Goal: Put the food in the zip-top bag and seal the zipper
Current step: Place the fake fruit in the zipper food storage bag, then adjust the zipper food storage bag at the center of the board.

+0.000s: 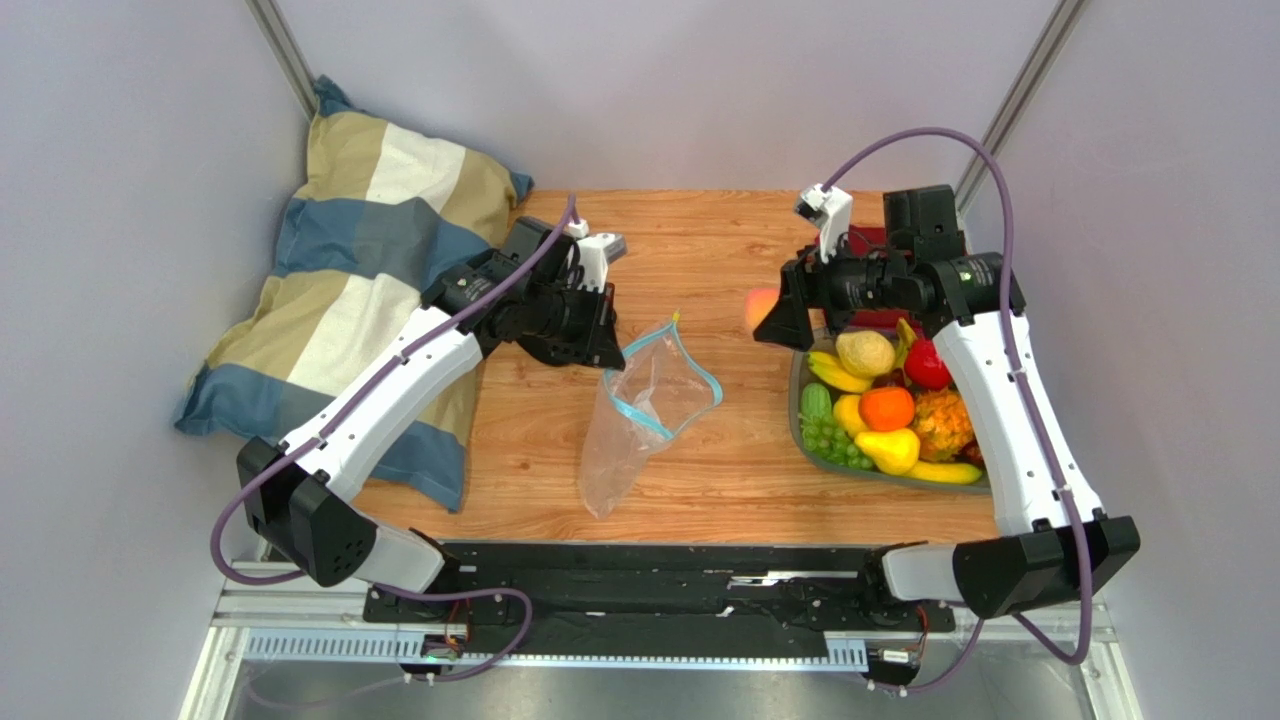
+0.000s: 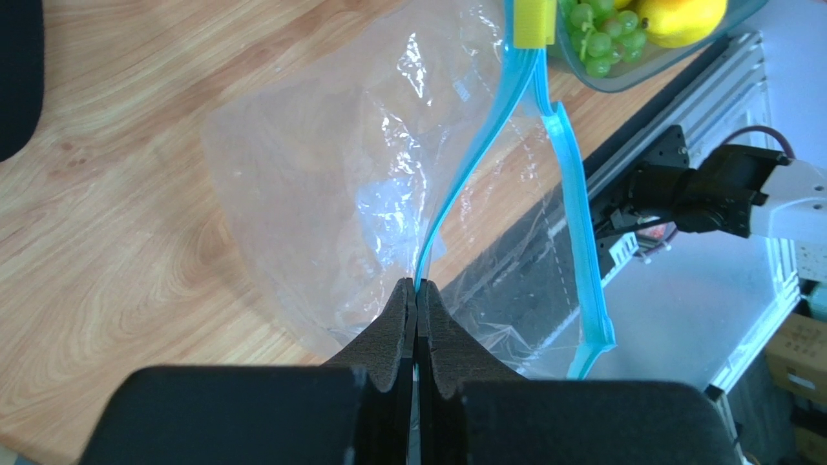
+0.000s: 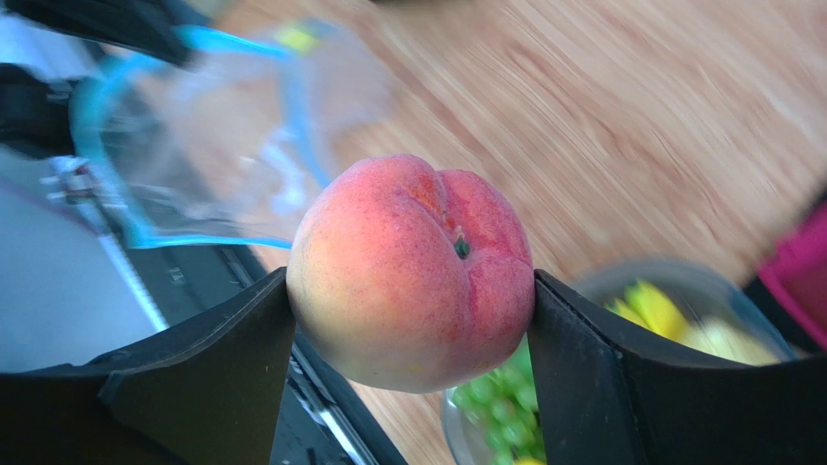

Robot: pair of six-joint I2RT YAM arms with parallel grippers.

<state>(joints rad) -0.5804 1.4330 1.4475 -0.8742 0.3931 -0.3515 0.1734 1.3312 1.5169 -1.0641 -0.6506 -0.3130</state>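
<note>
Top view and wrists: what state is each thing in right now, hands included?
zip-top bag, mouth open, one lip held up
zipper, unsealed, its two strips apart
left hand, shut on one zipper strip
tray, holding the rest of the fruit
peach, out of the tray, not in the bag
right hand, shut on the peach

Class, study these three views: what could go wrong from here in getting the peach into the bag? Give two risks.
1. The left gripper pinches only one edge of the zipper; the limp zip-top bag may sag shut, and the peach could catch on its rim.
2. The right gripper holds the round peach at two sides only; it might slip.
</note>
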